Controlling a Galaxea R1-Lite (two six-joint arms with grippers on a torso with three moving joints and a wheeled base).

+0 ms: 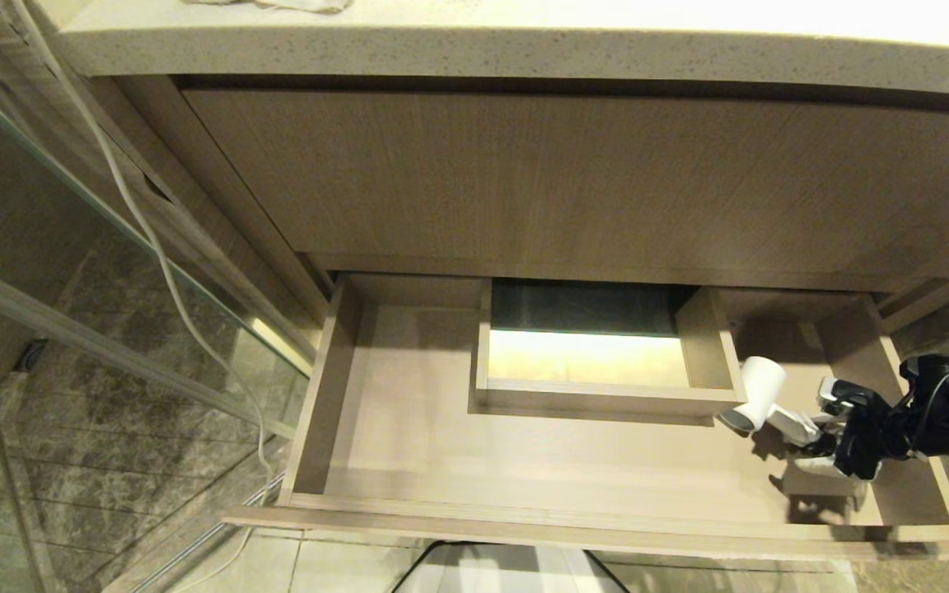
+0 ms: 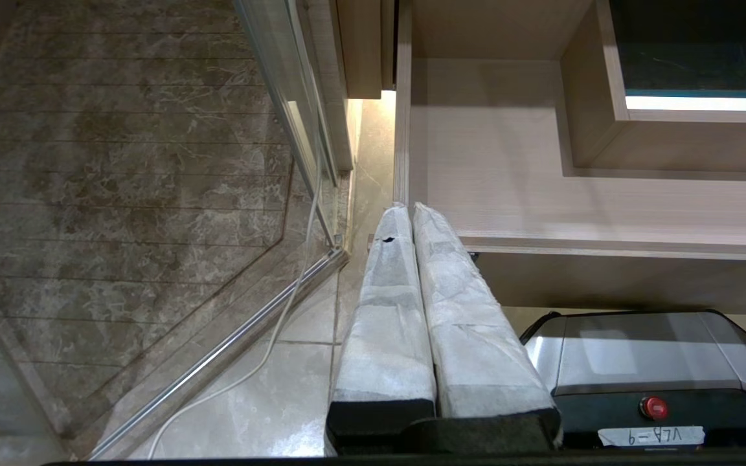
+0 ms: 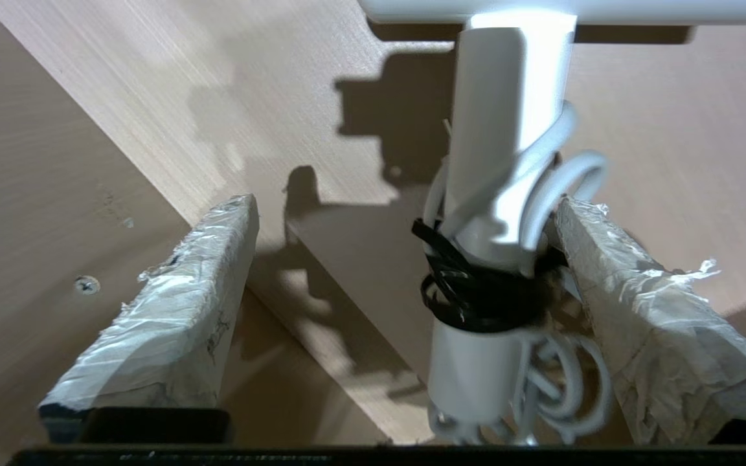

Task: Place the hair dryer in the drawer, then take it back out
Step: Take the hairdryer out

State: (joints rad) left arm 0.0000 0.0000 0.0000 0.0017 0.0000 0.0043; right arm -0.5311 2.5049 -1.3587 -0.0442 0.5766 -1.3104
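- A bathroom vanity: a stone tabletop above, marble floor and a glass partition at left.
- The drawer stands pulled out; the left gripper, parked beside its left front corner, has its fingers pressed together.
- The hair dryer sits at the drawer's right, barrel toward the boxed cutout, handle running rightward.
- The right gripper has its fingers spread wide around the cord-wrapped handle, one touching the cord, not clamping.
- Likely light, rigid, slick plastic; the bound handle gives the surest hold.

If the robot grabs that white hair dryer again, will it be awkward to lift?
Probably a bit. The hair dryer has a smooth plastic handle that may slip between the padded fingers. Its rounded barrel looks apt to roll, and the tied cord could flop.
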